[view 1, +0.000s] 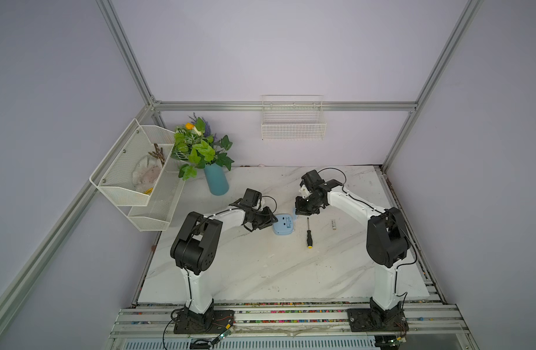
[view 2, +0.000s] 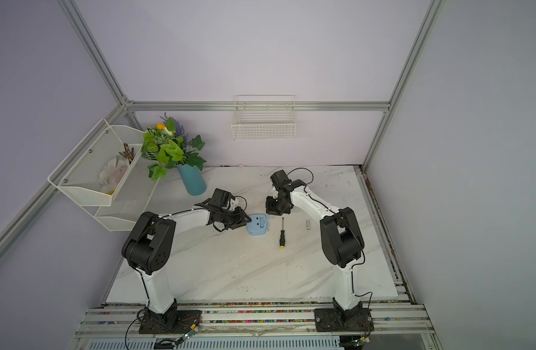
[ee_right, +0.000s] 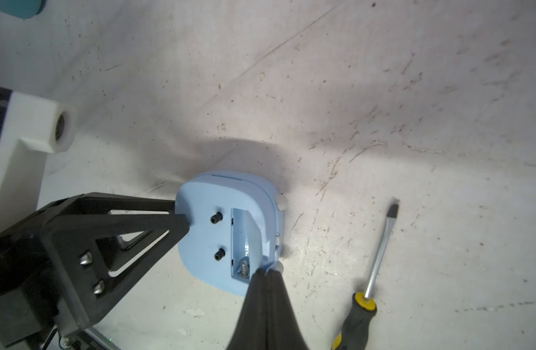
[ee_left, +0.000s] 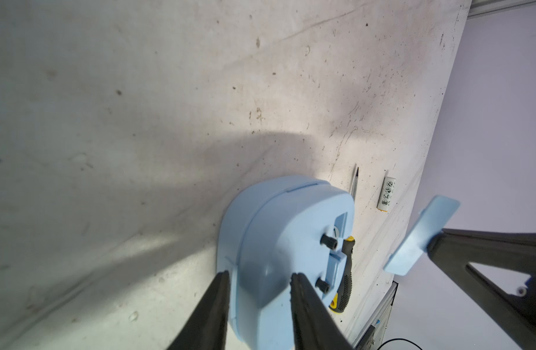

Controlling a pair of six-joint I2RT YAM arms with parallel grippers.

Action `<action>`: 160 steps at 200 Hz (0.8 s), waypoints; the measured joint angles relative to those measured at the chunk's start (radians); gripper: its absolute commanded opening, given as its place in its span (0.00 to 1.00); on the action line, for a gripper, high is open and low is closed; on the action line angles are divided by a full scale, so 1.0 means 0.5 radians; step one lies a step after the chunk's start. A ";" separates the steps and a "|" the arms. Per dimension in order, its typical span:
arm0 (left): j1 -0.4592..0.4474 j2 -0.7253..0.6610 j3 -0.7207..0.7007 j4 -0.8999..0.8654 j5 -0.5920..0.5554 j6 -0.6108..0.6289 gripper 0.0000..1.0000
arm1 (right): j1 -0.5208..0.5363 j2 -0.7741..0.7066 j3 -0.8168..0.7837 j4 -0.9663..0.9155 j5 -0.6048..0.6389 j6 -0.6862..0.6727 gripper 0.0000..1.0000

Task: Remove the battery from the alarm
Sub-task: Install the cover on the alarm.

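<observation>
Seeing the tiny silvery-white cylindrical battery [view 1: 333,225] lying loose on the white marbled table [view 1: 260,266], long axis pointing away from the arm bases, parallel to the black-handled, yellow-tipped screwdriver [view 1: 308,233] near it. Finding the light-blue rounded-square alarm [view 1: 283,224] face down on the screwdriver's left side, compartment open and empty. Clamping the alarm's edge with the left gripper [ee_left: 260,281], fingers apart around it. Pinching the flat light-blue cover [ee_left: 421,236] in the right gripper [ee_right: 265,274], fingers pressed together on it. Judging the right arm nearer the battery, though its fingers are hovering well apart from it.
</observation>
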 measured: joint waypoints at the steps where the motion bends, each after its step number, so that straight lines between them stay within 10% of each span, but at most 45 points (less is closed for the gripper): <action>1: 0.000 0.000 0.000 -0.001 0.000 0.000 0.38 | -0.001 0.002 0.003 -0.001 -0.003 -0.002 0.00; 160: 0.004 0.000 0.001 0.014 0.001 0.000 0.38 | -0.001 0.167 -0.011 -0.008 -0.271 -0.092 0.00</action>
